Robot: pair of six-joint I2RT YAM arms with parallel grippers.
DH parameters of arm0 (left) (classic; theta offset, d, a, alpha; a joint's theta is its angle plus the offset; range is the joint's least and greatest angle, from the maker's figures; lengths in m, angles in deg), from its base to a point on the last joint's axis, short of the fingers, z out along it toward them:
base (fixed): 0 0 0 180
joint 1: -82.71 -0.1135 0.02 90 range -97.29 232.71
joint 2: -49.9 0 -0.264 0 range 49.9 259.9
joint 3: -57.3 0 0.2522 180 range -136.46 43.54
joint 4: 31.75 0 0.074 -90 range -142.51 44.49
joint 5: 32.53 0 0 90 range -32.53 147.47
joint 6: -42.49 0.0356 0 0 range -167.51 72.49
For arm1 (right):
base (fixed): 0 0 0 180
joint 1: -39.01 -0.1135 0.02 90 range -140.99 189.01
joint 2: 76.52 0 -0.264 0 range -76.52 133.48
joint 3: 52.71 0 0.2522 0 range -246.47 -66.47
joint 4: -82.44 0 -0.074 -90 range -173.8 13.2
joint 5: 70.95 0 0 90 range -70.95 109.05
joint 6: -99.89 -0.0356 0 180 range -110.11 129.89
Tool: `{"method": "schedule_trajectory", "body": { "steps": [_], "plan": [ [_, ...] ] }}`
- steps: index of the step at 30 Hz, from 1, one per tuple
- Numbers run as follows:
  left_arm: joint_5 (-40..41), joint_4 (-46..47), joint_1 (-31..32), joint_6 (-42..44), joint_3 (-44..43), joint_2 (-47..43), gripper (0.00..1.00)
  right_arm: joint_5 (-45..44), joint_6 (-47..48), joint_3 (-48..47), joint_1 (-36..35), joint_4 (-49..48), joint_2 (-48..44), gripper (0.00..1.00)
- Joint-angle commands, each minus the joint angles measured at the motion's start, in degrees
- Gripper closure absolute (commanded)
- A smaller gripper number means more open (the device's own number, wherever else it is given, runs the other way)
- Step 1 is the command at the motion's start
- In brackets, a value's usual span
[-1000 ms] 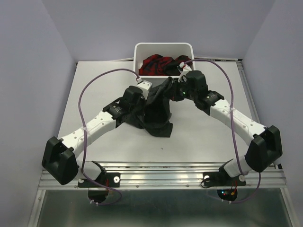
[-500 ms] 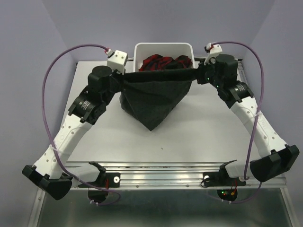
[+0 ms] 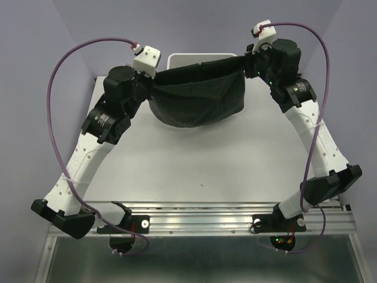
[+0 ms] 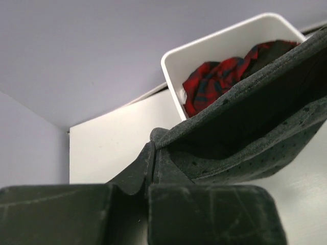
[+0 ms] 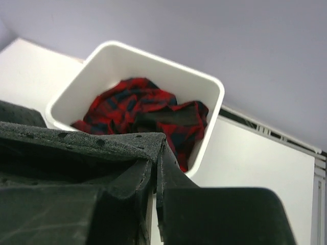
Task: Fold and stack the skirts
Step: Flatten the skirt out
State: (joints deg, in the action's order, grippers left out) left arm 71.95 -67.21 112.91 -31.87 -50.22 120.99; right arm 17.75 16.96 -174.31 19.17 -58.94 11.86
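Pretty even, soft light from overhead, so the white table [image 3: 194, 165] looks bright, with just a faint shadow under the hanging grey skirt [image 3: 197, 103] and a few glare spots on the metal rail [image 3: 200, 221]. In both wrist views the black fingers [image 4: 214, 214] right at the lens look murky and soft, but the white tub [image 5: 209, 87] is sharp.

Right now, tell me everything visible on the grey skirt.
The grey skirt is dark charcoal soft cloth with fine dots. It hangs spread wide, its top edge pulled taut between the left gripper and the right gripper, each shut on a corner. Its body sags in a curve in front of the white tub.
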Motion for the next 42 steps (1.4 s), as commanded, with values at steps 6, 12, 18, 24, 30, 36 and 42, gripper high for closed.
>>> {"method": "schedule_trajectory", "body": {
  "steps": [6,12,18,24,30,36,42],
  "plan": [
    [-5.68,-10.99,-1.46,0.1,15.59,-12.89,1.0,0.77,6.9,15.45,2.26,12.74,-13.3,0.99],
    [-7.45,-11.19,-1.46,-3.77,19.31,-13.52,1.0,6.12,5.41,16.08,2.26,18.2,-13.06,0.99],
    [-4.04,-8.9,-1.54,-4.04,13.96,-3.25,1.0,8.43,6.02,6.08,2.26,20.84,-0.44,0.99],
    [-3.49,-11.87,-3.12,-2.64,-6.31,5.55,1.0,7.36,8.39,-22.12,2.26,29.0,12.41,0.99],
    [-9.63,-15.57,-3.13,3.41,-6.37,-0.41,1.0,12.35,13.13,-13.72,2.26,37.1,3.49,0.99],
    [-38.97,-32.46,-2.43,18.95,9.1,-12.54,0.3,28.51,30.67,9.8,1.73,51.14,-12.86,0.33],
    [-44.01,-39.65,-1.63,29.45,12.46,-23.71,0.01,31.17,37.84,12.21,1.73,52.05,-26.31,0.0]
  ]
}}
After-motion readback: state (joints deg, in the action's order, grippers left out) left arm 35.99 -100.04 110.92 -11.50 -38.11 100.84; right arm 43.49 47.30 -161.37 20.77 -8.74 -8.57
